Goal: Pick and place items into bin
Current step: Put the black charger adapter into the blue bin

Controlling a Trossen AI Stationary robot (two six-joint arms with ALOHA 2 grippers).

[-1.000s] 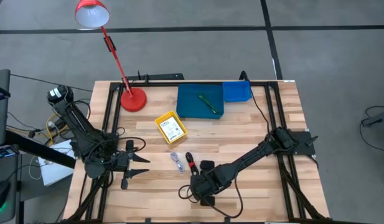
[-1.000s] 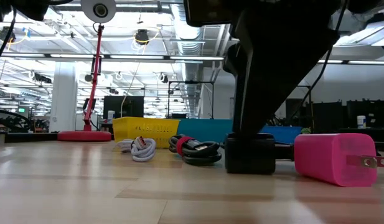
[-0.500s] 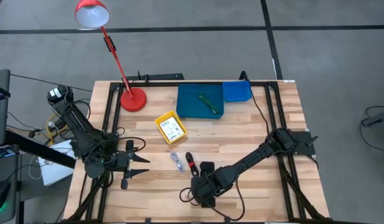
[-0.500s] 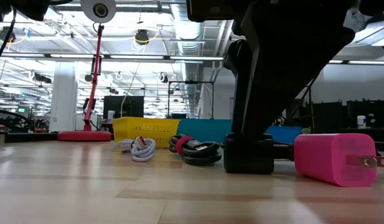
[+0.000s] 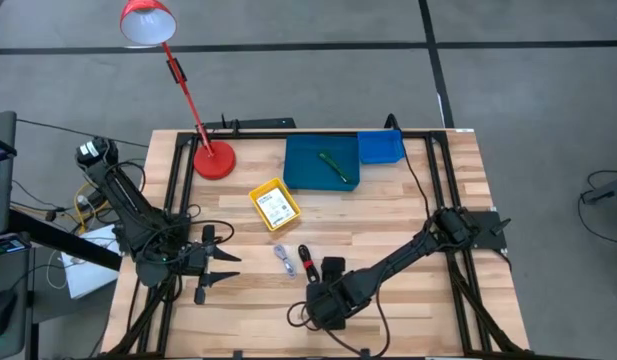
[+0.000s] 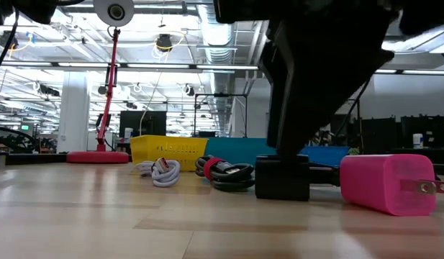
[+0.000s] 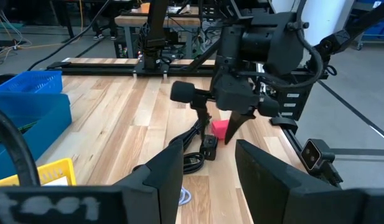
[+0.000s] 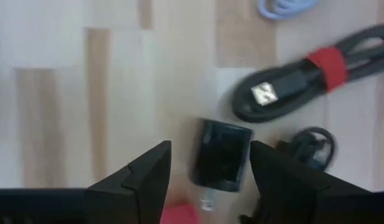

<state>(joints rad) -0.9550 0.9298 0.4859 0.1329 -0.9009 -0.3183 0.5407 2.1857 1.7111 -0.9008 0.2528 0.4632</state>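
1. Right now my right claw (image 5: 325, 312) hangs low over the worktop (image 5: 408, 215), in the lower middle of the high view.
2. Its two fingers (image 8: 148, 177) stand wide apart and hold nothing.
3. A small black block (image 8: 221, 154) lies flat on the wood between those fingers, a little way ahead of their tips.
4. In the low view the block (image 6: 282, 178) sits on the worktop right under my dark arm, which fills the top of that frame.
5. The block's long side runs the same way my fingers point, so its two long sides face my fingers. I think that is a good way to pinch it.
6. A pink plug (image 6: 383, 183) lies just beside the block, at the right of the low view. I could bump it as I go down.
7. A black cable with a red band (image 8: 297, 78) lies coiled near the block, in the upper right of the right wrist view. A pale cable (image 6: 160, 171) lies a bit farther off.
8. The blue bin (image 5: 321, 163) sits well apart, in the upper middle of the high view, with a green pen (image 5: 334, 165) already inside.
9. My left claw (image 5: 216, 263) waits at the lower left of the high view, open and empty. My right claw is far nearer to the block, so this pick is mine.
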